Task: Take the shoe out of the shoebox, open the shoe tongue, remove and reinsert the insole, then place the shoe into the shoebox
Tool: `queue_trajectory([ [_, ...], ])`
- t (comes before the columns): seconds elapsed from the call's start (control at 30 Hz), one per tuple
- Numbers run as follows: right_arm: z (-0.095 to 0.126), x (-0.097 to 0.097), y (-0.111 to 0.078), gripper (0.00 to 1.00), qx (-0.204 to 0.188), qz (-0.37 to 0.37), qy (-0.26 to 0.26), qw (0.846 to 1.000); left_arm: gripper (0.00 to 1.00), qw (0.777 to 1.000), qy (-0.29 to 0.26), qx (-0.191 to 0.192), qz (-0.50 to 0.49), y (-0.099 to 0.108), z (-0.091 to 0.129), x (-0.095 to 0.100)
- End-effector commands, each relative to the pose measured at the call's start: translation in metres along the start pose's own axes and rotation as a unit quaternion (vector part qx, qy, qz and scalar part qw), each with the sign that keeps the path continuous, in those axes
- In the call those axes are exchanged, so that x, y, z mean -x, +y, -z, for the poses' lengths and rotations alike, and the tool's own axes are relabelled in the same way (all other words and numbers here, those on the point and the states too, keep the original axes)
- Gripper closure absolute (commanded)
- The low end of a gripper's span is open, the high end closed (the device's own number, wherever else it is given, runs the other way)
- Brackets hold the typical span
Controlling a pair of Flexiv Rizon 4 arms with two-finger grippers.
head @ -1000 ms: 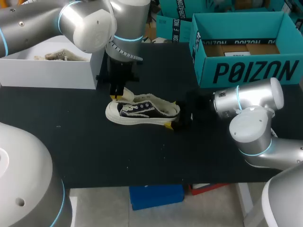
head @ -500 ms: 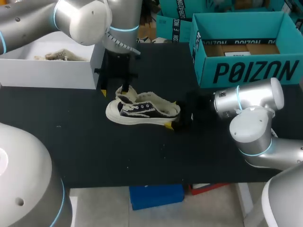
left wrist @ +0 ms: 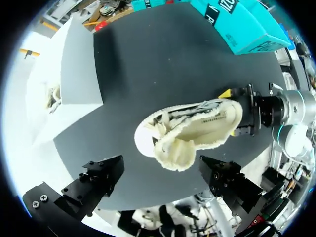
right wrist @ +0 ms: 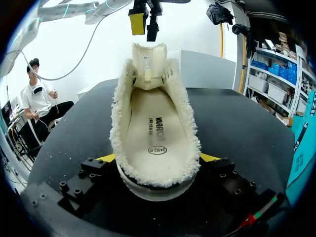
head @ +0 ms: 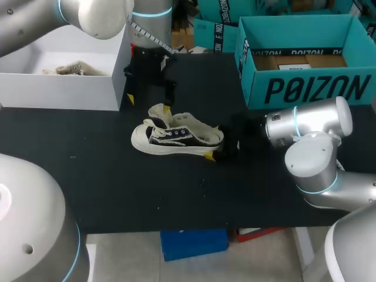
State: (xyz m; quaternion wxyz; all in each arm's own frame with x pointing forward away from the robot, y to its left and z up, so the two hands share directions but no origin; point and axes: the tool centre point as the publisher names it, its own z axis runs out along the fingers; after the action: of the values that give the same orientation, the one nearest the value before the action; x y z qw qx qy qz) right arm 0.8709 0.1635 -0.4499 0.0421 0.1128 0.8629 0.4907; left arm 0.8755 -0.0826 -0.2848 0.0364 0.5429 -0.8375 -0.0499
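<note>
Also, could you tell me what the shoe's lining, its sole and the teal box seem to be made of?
Lining: probably cream fleece, given its nubbly matte pile. Sole: likely rubber, smooth and off-white. Teal box: apparently printed cardboard, with flat folded walls and a dull finish.

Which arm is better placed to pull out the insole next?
Probably left. Its jaws hang open over the raised tongue, free, while the right arm's jaws grip the shoe at its heel.

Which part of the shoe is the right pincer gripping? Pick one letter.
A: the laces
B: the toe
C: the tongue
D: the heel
D: the right pincer has a yellow tip on each side of the heel of the shoe, and the toe points away from it.
</note>
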Motion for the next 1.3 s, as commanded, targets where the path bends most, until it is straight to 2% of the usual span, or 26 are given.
queue_trajectory([
  [0.03,-0.004,0.0,-0.005,1.0,0.0,-0.001,-0.001,1.0,0.0,0.993,-0.007,0.012,-0.12,-0.008,0.014,-0.009],
  [0.3,-0.004,0.0,-0.005,1.0,0.0,-0.001,-0.001,1.0,0.0,0.965,0.006,0.027,-0.262,-0.027,0.026,-0.029],
  [0.6,-0.004,0.0,-0.005,1.0,0.0,-0.001,-0.001,1.0,0.0,0.942,0.04,0.038,-0.332,-0.047,0.03,-0.044],
  [0.87,-0.004,0.0,-0.005,1.0,0.0,-0.001,-0.001,1.0,0.0,0.94,0.062,0.043,-0.332,-0.045,0.029,-0.049],
  [1.3,-0.004,0.0,-0.005,1.0,0.0,-0.001,-0.001,1.0,0.0,0.94,0.062,0.043,-0.332,-0.045,0.029,-0.049],
])
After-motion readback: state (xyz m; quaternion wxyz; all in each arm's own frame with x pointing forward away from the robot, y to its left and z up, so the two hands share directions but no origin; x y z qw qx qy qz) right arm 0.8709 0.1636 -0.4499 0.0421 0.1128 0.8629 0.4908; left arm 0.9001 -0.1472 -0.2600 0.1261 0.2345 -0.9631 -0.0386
